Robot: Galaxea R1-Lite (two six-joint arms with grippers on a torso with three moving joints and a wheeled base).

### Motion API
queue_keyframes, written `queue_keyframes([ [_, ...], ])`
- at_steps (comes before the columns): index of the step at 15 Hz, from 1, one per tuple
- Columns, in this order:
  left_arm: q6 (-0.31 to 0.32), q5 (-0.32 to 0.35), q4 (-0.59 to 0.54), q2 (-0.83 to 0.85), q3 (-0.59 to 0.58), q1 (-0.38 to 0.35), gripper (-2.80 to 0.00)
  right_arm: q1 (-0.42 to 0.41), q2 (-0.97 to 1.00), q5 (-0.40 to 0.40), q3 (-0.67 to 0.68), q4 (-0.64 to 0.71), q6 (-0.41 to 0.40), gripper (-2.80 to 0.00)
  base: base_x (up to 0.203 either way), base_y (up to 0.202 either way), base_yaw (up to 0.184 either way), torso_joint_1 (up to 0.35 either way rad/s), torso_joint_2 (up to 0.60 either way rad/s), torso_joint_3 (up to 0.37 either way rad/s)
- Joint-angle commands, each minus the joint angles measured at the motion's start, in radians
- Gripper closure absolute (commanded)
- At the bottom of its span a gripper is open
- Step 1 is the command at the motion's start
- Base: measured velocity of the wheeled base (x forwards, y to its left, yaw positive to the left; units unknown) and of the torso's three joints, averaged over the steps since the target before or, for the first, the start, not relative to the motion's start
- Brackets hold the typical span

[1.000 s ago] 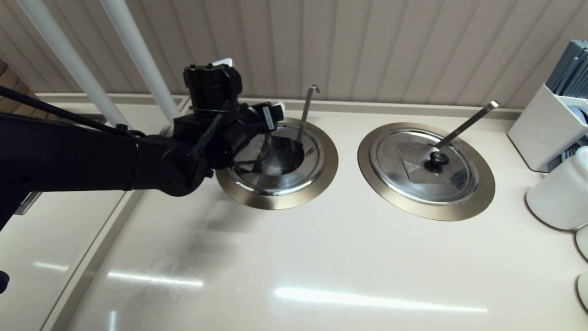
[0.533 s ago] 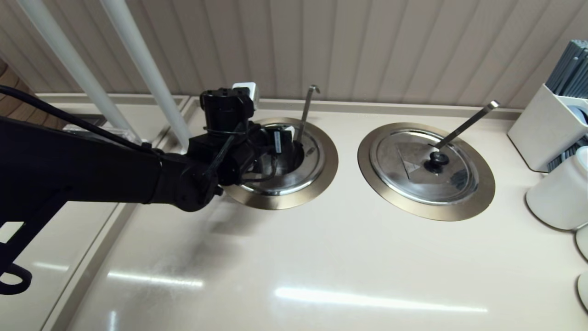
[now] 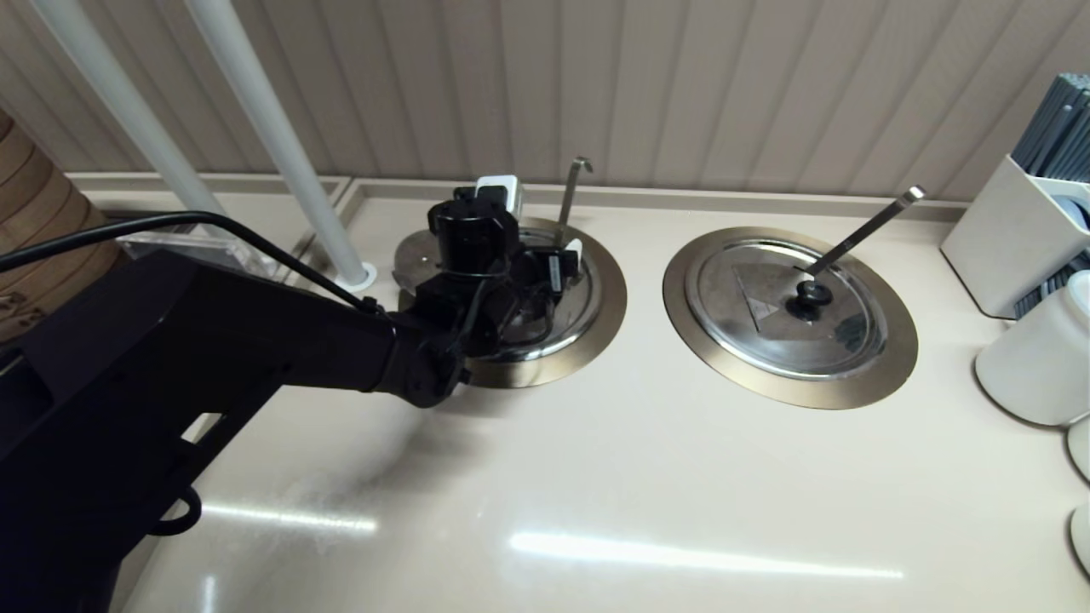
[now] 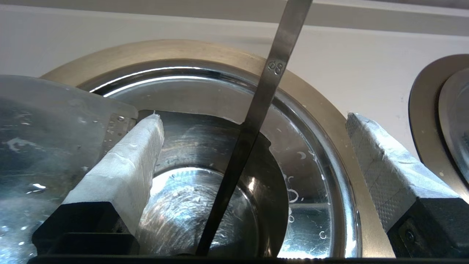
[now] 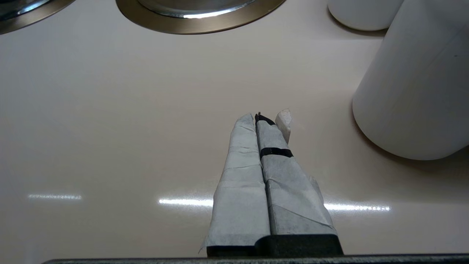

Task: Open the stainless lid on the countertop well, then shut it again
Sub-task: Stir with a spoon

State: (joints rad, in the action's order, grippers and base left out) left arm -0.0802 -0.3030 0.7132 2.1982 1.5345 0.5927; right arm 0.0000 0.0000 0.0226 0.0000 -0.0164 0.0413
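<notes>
Two left hand (image 4: 253,146) fingers spread wide over well (image 4: 322,110), holding nothing; right hand (image 5: 265,117) closed.

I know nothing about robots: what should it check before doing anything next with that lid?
1. Well uncovered: ok, the basin shows.
2. Stainless lid located: ok, at the well's left edge, beside one finger.
3. Lid knob visible: cannot tell, hidden.
4. Left gripper free to grasp: ok, open and empty over the well.
5. Ladle handle clear of the gripper: not ok, it stands between the fingers.
6. Right gripper out of the way: ok, shut over bare counter.
</notes>
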Motion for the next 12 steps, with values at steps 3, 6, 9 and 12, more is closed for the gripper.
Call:
queue_keyframes([
  [3,0.002,0.005,-0.009,0.104,0.113,0.014,-2.80,0.000,0.000,0.000,0.005,0.000,0.000,0.00,0.000,0.000,0.000,0.000,0.00,0.000],
  [6,0.035,0.012,-0.006,0.168,0.192,0.013,-2.80,0.000,0.000,0.000,0.005,0.000,0.000,0.00,0.000,0.000,0.000,0.000,0.00,0.000],
  [9,0.043,0.010,-0.009,0.219,0.280,0.011,-2.80,0.000,0.000,0.000,0.005,0.000,0.000,0.00,0.000,0.000,0.000,0.000,0.00,0.000],
  [12,0.045,0.003,-0.001,0.275,0.363,0.004,-2.80,0.000,0.000,0.000,0.005,0.000,0.000,0.00,0.000,0.000,0.000,0.000,0.00,0.000],
])
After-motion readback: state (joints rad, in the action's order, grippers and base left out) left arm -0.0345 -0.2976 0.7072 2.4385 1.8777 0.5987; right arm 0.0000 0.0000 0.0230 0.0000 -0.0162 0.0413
